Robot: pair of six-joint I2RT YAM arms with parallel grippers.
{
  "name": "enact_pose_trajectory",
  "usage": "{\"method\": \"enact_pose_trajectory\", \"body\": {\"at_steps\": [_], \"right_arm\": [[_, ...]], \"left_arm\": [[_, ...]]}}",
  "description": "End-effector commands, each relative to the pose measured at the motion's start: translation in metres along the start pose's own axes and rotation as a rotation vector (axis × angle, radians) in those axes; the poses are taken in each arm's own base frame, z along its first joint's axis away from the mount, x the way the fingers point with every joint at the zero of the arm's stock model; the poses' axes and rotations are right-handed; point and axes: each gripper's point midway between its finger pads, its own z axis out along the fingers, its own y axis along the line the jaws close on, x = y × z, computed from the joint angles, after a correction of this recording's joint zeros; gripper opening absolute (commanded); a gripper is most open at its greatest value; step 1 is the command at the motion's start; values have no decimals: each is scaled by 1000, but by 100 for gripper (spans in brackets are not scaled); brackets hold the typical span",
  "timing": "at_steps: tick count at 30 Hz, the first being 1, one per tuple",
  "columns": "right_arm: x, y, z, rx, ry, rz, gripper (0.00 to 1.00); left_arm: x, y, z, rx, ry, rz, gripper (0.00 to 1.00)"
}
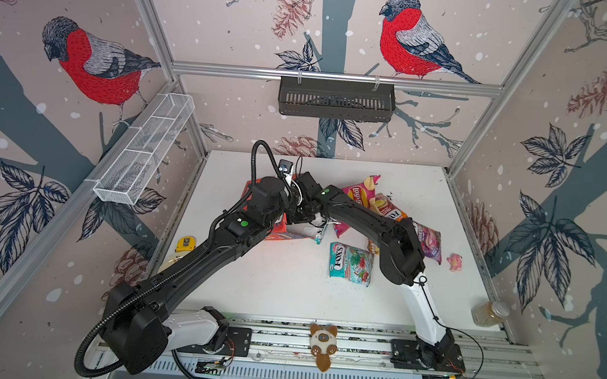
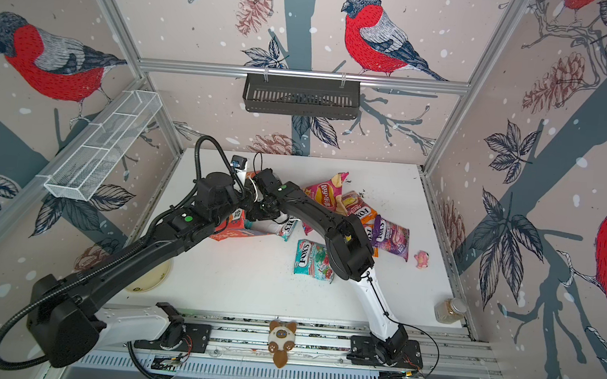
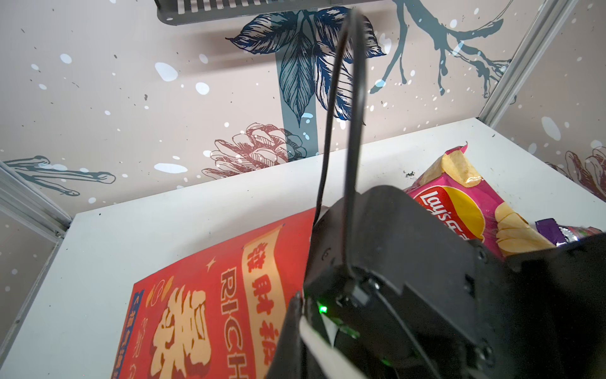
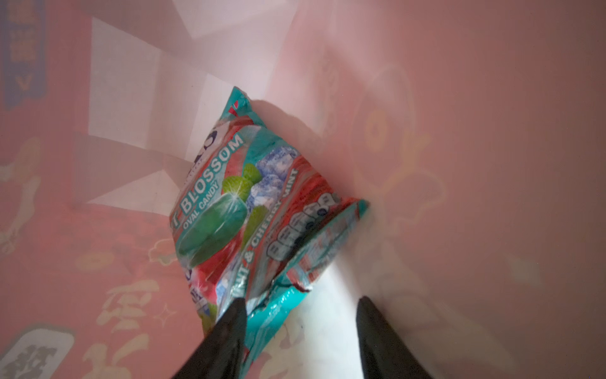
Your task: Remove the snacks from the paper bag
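Teal candy packet [image 1: 351, 263] nearest on the table [image 1: 285, 294]; beyond it the red paper bag [image 3: 203, 295] on its side, left gripper [image 3: 296, 328] closed at its mouth, right gripper [image 4: 300, 298] inside, jaws apart about a corner of a second teal packet [image 4: 229, 197]; pink chip bag [image 1: 359, 197] farthest.

The pink chip bag [image 3: 452, 210] reads "Lay's"; the red paper bag [image 3: 183, 279], "RICH". A tabletop teal packet [image 1: 350, 264] reads "FOX'S", the bagged packet [image 4: 226, 203] "BLOSSOM OVAL CANDY".

Left arm [image 1: 190, 263], right arm [image 1: 363, 212]: black shells, white lower links, green dots. Right gripper [image 4: 301, 299]: black tapered fingers [image 4: 226, 338].
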Motion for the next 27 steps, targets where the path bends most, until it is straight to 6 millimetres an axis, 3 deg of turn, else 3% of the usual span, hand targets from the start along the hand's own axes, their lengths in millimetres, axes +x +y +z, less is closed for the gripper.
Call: {"method": "enact_pose_trajectory", "body": {"at_steps": [1, 11, 14, 20, 21, 27], "right_arm": [[10, 9, 9, -7, 37, -14, 47], [7, 10, 5, -6, 19, -25, 18], [2, 13, -3, -13, -11, -35, 3], [-6, 22, -22, -40, -72, -61, 0], [-7, 24, -26, -46, -84, -67, 0], [-13, 28, -48, -55, -149, -94, 0]], "left_arm": [[-30, -27, -3, 145, -106, -20, 0], [-30, -20, -7, 113, -106, -6, 0], [-26, -15, -10, 88, -99, 3, 0], [-27, -2, -17, 33, -105, 3, 0], [-18, 0, -16, 24, -86, 6, 0], [-11, 10, -17, -22, -76, 7, 0]]}}
